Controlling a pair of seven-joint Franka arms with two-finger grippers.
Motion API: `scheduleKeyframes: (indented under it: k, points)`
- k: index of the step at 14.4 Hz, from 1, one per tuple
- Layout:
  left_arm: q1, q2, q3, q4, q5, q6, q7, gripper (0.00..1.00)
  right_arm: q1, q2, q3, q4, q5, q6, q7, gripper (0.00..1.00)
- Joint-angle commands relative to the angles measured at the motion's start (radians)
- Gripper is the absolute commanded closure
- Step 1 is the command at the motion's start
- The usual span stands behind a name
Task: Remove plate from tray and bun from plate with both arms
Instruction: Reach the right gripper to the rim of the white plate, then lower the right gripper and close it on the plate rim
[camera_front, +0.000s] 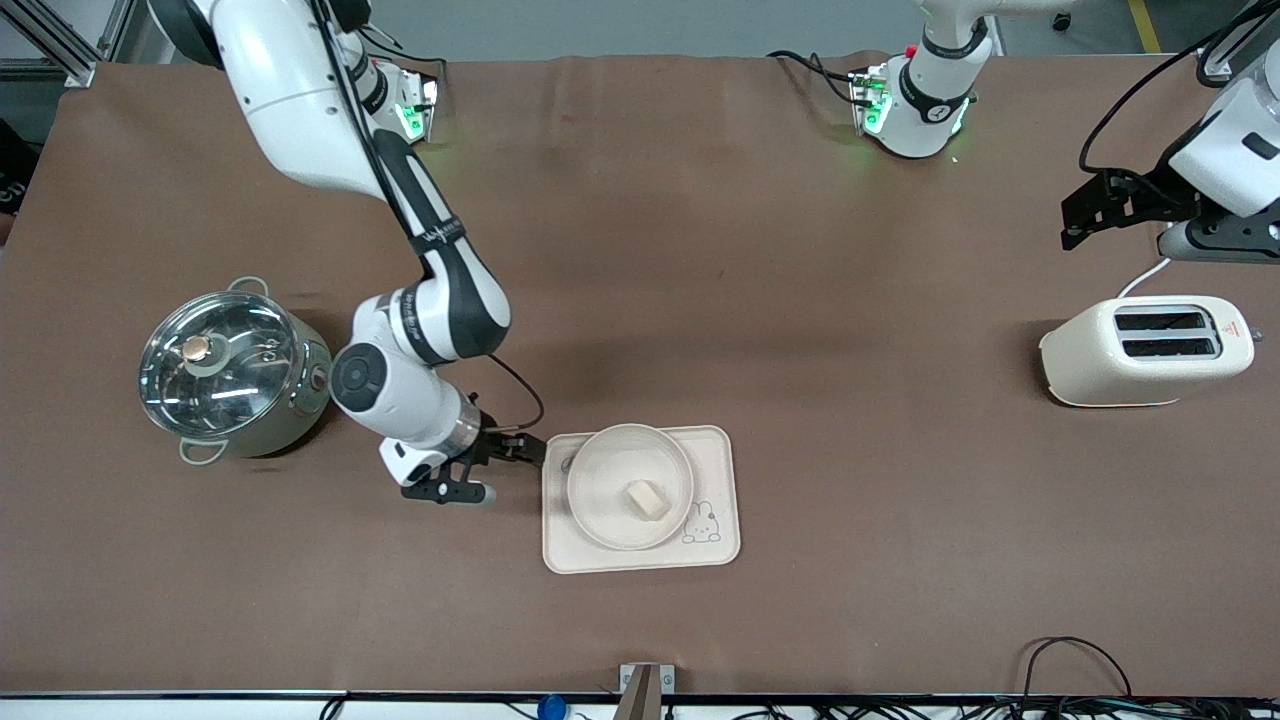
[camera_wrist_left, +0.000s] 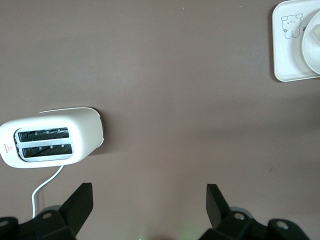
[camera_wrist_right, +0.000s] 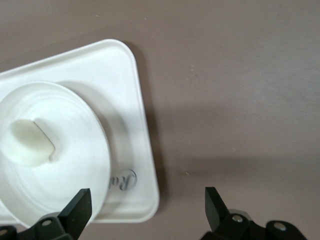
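Worktop (camera_front: 700, 250), brown and flat, carrying all items, here ordered by size. Right arm (camera_front: 300, 110), reaching from its base down toward the tray, forearm sloping to a bent wrist, its hand low and just beside the tray edge at the right arm's end. Left arm (camera_front: 1235, 140), waiting high over the toaster, well apart from the task's things. Steel pot (camera_front: 232, 372) with glass lid, toward the right arm's end. Toaster (camera_front: 1150, 350), cream, two slots, toward the left arm's end. Tray (camera_front: 715, 455), a cream rectangle with rabbit drawing, nearer the front camera than pot and toaster. Plate (camera_front: 600, 470), round, resting on the tray and filling most of its width. Right gripper (camera_front: 520, 452), jaws spread wide and holding nothing; the right wrist view shows them straddling the tray corner beside the plate rim. Left gripper (camera_wrist_left: 149, 200), jaws likewise fully apart and empty, over bare worktop near the toaster. Bun (camera_front: 648, 499), a pale lump lying on the plate, off-centre toward the rabbit. Step in hand, as judged: approach to the plate rim. To do it well, the right jaws should close on the rim alone, clear of the tray lip, and lift level so that the bun does not slide; the left arm could then take the bun
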Motion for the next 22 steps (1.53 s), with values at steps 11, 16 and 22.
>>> scheduleKeyframes:
  k: [11,16,22]
  points:
    - [0.006,0.007,-0.002,0.026,-0.012,-0.02,0.008,0.0,0.054,0.162,0.05,0.138,0.031,0.139,0.175,0.0]
    - [0.006,0.007,-0.002,0.023,-0.012,-0.02,0.008,0.0,0.052,0.164,0.049,0.135,0.024,0.137,0.169,0.0]
    - [0.006,0.007,-0.002,0.023,-0.012,-0.022,0.008,0.0,0.054,0.181,0.049,0.134,0.019,0.137,0.147,0.97]
